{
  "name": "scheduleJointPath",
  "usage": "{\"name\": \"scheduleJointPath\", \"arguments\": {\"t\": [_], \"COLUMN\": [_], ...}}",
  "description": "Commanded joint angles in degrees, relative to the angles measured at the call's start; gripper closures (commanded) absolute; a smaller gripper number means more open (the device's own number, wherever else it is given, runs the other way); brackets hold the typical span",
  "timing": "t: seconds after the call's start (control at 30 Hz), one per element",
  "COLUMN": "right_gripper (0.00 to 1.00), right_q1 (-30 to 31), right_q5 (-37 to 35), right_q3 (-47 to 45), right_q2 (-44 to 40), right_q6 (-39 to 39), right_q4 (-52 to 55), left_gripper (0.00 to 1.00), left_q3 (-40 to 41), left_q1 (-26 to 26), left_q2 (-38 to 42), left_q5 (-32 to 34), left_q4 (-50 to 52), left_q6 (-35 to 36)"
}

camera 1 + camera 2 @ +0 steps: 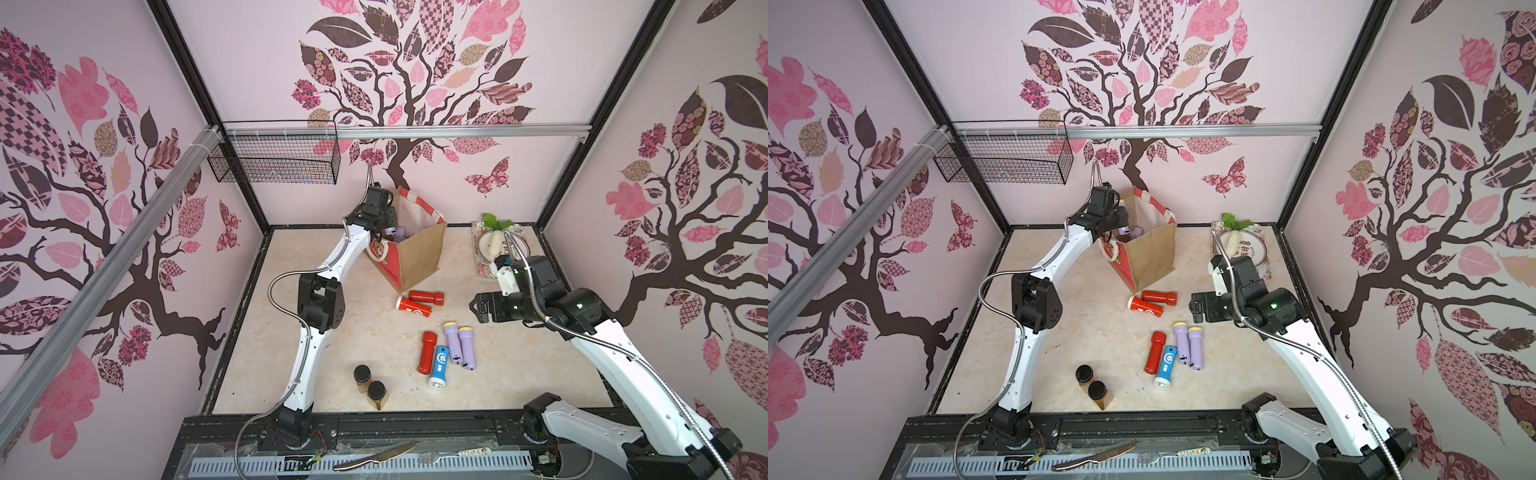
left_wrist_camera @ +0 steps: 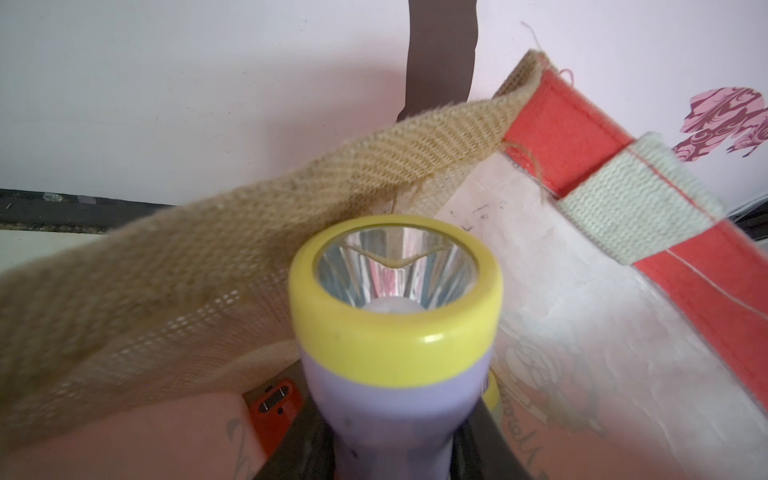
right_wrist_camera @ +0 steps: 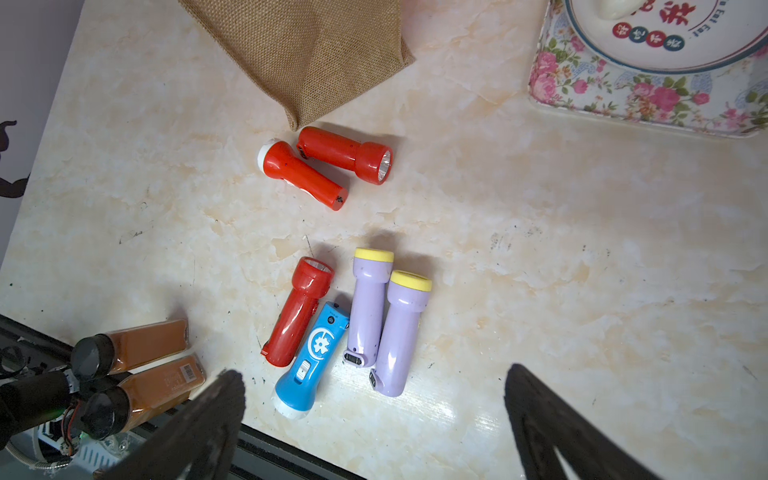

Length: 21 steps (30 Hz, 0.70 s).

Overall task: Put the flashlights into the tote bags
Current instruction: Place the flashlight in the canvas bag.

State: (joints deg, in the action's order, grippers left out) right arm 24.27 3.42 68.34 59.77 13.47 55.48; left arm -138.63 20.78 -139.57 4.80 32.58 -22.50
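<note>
Lilac flashlight (image 2: 395, 374) sits clamped in the left gripper (image 1: 384, 226) at the mouth of the tote bag (image 1: 419, 253); right gripper (image 1: 474, 308) gapes wide, empty; two-o'clock plate (image 3: 665, 62) reads "Eat Eat".

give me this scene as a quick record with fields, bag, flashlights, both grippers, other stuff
tote bag: open, far middle of the table
left gripper: shut on lilac flashlight, at the bag mouth
right gripper: open, empty, above the table
on table: two red flashlights by the bag; nearer, red flashlight, blue flashlight, two lilac flashlights
other: two brown jars, floral tray with plate, wire basket on back rail
</note>
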Motion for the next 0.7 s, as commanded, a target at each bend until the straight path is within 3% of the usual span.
{"name": "scheduleJointPath", "arguments": {"t": [0.0, 0.5, 0.67], "right_gripper": [0.0, 0.0, 0.0], "right_q1": [-0.1, -0.2, -0.1], "right_q5": [-0.9, -0.8, 0.0], "right_q3": [3.0, 2.3, 1.7], "right_q2": [0.6, -2.1, -3.4], "right_q6": [-0.5, 0.8, 1.3], "right_q4": [0.5, -0.1, -0.8], "left_gripper": [0.75, 0.21, 0.16], "left_q3": [1.7, 2.1, 2.4], "left_q1": [-0.5, -0.5, -0.4], "left_q2": [1.8, 5.3, 8.4], "left_q5": [-0.1, -3.1, -5.2], "left_q4": [-2.4, -3.5, -2.9], "left_q6": [0.4, -1.6, -3.5]}}
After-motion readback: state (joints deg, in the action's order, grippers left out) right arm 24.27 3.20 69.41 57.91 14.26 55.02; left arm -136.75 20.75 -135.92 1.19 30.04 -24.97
